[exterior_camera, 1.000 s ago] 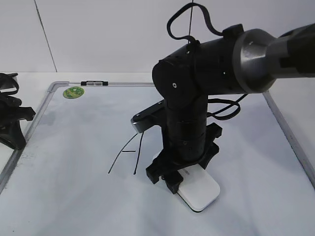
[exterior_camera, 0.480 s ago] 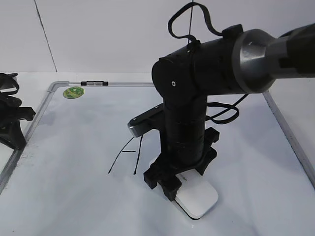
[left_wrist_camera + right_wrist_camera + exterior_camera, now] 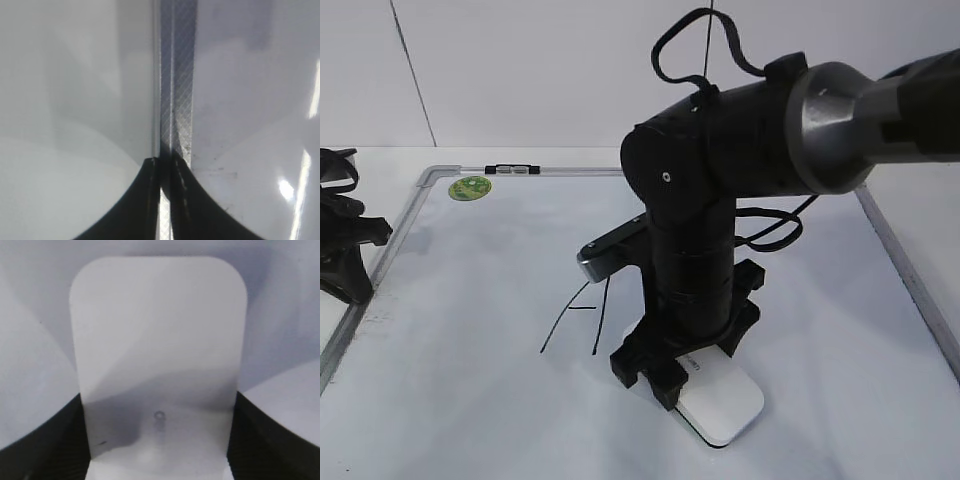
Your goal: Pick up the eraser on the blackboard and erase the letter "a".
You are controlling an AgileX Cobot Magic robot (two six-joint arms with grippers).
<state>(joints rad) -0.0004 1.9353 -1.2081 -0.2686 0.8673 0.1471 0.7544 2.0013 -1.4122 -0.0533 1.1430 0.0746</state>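
The white eraser [image 3: 723, 402] lies flat on the blackboard [image 3: 460, 290], front of centre. My right gripper [image 3: 678, 372] points straight down and is shut on its far end. In the right wrist view the eraser [image 3: 157, 350] fills the middle, with my gripper [image 3: 157, 407] black fingers [image 3: 65, 440] pressed against both its sides. A thin black capital "A" [image 3: 575, 318] is just left of the gripper. The small letter "a" is hidden, behind the right arm if it is there. My left gripper [image 3: 345, 265] rests at the board's left edge, shut and empty [image 3: 165, 162].
The board's grey metal frame [image 3: 177, 75] runs under the left gripper. A green round sticker [image 3: 469, 186] sits in the far left corner. A small black-and-white marker [image 3: 510, 169] lies on the far frame. The right arm's cables loop above the board.
My right gripper has slid the eraser a little towards the front. The left arm has not moved.
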